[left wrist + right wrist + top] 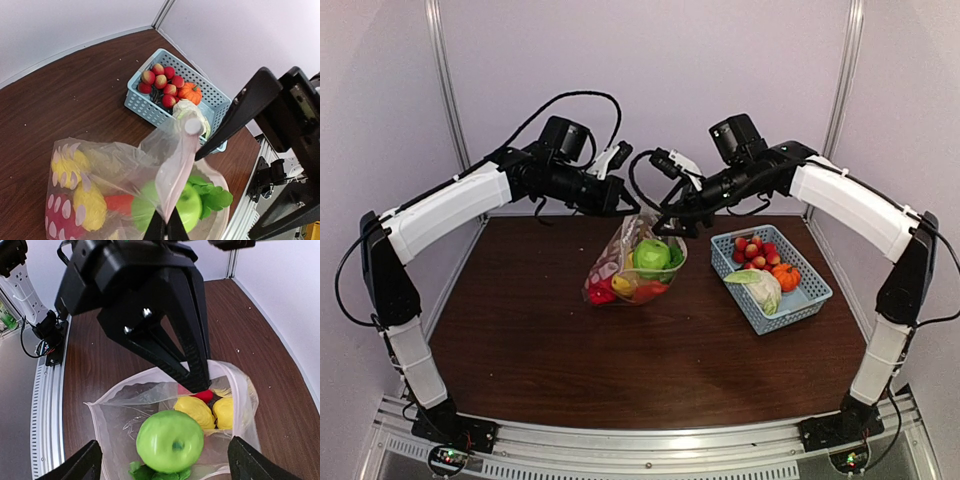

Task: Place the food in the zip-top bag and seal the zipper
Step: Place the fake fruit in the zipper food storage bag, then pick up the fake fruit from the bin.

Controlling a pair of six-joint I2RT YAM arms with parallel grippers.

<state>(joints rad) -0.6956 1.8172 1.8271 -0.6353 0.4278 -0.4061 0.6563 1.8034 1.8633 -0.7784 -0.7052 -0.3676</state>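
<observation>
The clear zip-top bag (pixel 620 262) stands on the table with its mouth open. My left gripper (pixel 638 212) is shut on the bag's upper edge and holds it up; its fingers (pixel 159 231) pinch the plastic. Inside the bag lie a green apple (pixel 170 440), leafy greens (pixel 215 197), yellow fruits (pixel 195 411) and a red pepper (pixel 117 202). My right gripper (pixel 672 228) is open and empty just above the bag's mouth, jaws spread wide over the green apple (pixel 652 255). The zipper strip (pixel 130 382) is unsealed.
A light-blue mesh basket (pixel 810 300) stands right of the bag, holding red-yellow apples (pixel 757 251), an orange pumpkin (pixel 785 276) and a pale cabbage (pixel 760 288). It also shows in the left wrist view (pixel 142 102). Walls close off the back and sides.
</observation>
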